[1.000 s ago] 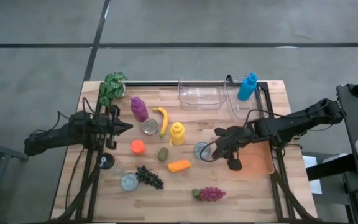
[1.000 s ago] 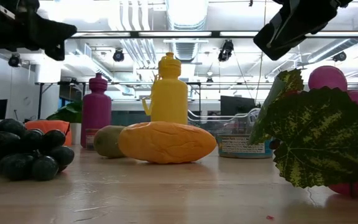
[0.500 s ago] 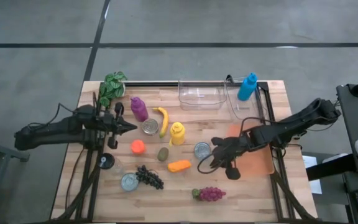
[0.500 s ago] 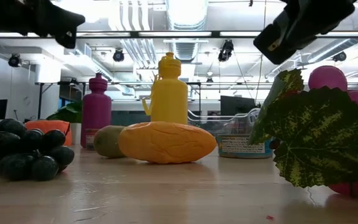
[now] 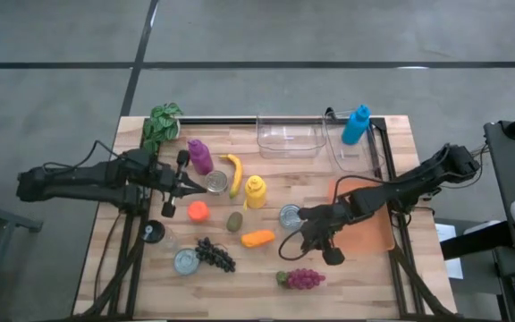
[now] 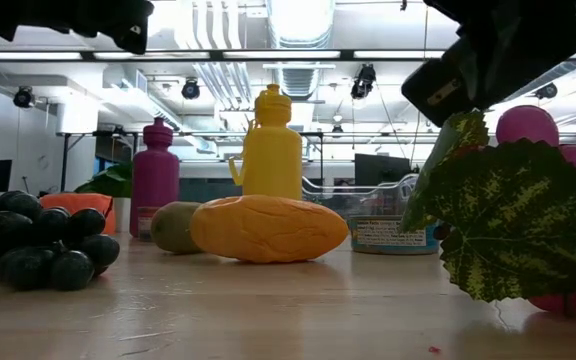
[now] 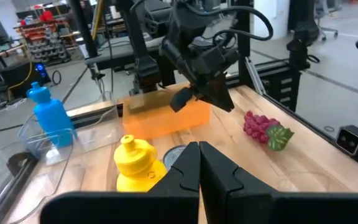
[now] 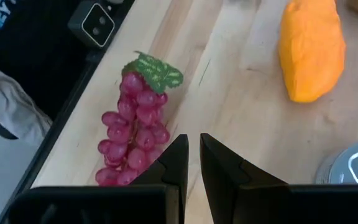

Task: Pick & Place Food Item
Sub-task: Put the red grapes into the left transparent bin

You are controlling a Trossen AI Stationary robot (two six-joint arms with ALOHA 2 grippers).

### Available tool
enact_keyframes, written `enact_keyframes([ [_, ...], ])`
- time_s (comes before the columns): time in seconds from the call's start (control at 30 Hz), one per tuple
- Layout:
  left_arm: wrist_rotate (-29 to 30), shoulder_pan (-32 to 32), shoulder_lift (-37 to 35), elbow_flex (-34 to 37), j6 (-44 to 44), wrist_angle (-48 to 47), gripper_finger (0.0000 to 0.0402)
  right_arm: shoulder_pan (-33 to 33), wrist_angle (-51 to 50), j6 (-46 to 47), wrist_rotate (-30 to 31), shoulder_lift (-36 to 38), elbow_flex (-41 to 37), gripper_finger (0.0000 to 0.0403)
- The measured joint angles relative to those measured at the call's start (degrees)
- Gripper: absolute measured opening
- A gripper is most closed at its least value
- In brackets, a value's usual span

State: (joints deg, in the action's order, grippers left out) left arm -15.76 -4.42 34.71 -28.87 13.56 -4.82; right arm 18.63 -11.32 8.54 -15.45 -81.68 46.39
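Observation:
A bunch of red grapes [image 5: 302, 279] with a green leaf lies on the table near its near edge, and shows in the right wrist view too [image 8: 132, 134]. An orange oval food item [image 5: 257, 238] lies left of my right gripper [image 5: 295, 243]. That gripper [image 8: 194, 149] hovers above the wood between the two, pointing down, open by a narrow gap and touching nothing. My left gripper [image 5: 202, 185] is shut [image 7: 199, 158] and hangs in the air next to a silver can [image 5: 215, 182], pointing toward the table's right.
Around stand a yellow bottle [image 5: 255, 190], purple bottle [image 5: 199, 156], banana [image 5: 233, 173], kiwi [image 5: 234, 221], second can [image 5: 291, 216], orange cup [image 5: 198, 211], dark grapes [image 5: 215, 255] and an orange tray [image 5: 369, 219]. Clear bins [image 5: 290, 136] and a blue bottle [image 5: 356, 123] sit at the far edge.
My right gripper has moved toward the table's near edge, away from the orange tray and down toward the red grapes. My left gripper has shifted a little toward the table's right, nearer the silver can. No object has moved.

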Motion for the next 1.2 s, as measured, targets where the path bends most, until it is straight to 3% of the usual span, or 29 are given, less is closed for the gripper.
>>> enact_keyframes([
  [0.6, 0.7, 0.2, 0.0, -0.1, 0.2, 0.9, 0.0001, -0.1, 5.0, 3.1, 0.4, -2.3, 0.0, 0.0041],
  [0.97, 1.1, 0.2, 0.0, -0.1, 0.2, 0.7, 0.0001, -0.1, 7.8, 3.2, 1.3, -3.5, 0.0, 0.0115],
  [1.2, 1.1, 0.2, 0.0, -0.1, 0.2, 0.7, 0.0001, -0.1, 7.8, 3.2, 1.3, -3.7, -0.1, 0.0136],
])
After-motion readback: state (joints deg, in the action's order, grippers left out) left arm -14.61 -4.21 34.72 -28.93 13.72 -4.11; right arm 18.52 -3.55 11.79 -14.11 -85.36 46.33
